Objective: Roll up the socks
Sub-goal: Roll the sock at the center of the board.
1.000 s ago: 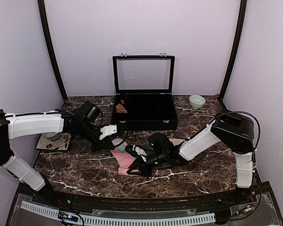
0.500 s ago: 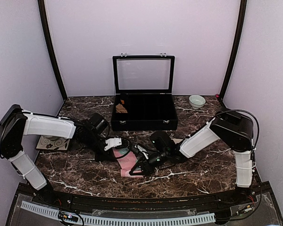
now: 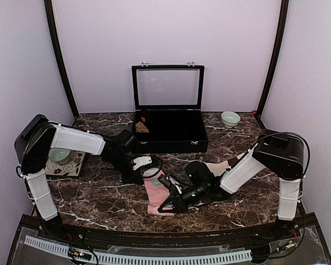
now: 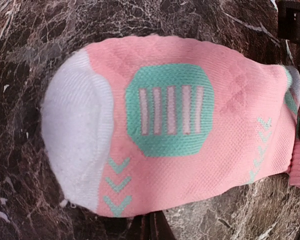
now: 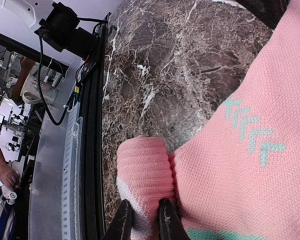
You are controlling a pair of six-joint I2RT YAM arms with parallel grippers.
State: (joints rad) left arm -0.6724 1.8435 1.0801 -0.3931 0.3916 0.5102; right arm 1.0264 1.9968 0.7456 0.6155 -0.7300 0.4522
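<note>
Starting at the far left: a square swirly tile (image 3: 69,167) sits on the dark veined marble table (image 3: 99,201), with a round mint dish (image 3: 57,155) at its back edge. Next over, the left gripper (image 4: 151,224) is pinched fully closed, its tips right at the long edge of the pink sock (image 4: 230,135). I can't tell if any fabric is actually caught.

The sock lies flat mid-table. It's a fine knit with a rounded white toe (image 4: 75,135), a mint octagon patch (image 4: 170,145) with pale stripes, and little mint chevrons. Its ribbed cuff (image 5: 142,167) is bunched into a chubby lump, and the right gripper (image 5: 144,216) is clamped on it near the table's front edge.

Behind sits a boxy black case (image 3: 168,147) with its glass lid up and a tan bundle (image 3: 142,127) in its left end. The cream sock (image 3: 216,165) lies mostly hidden under the right arm. A pale green bowl (image 3: 230,118) sits back right.
</note>
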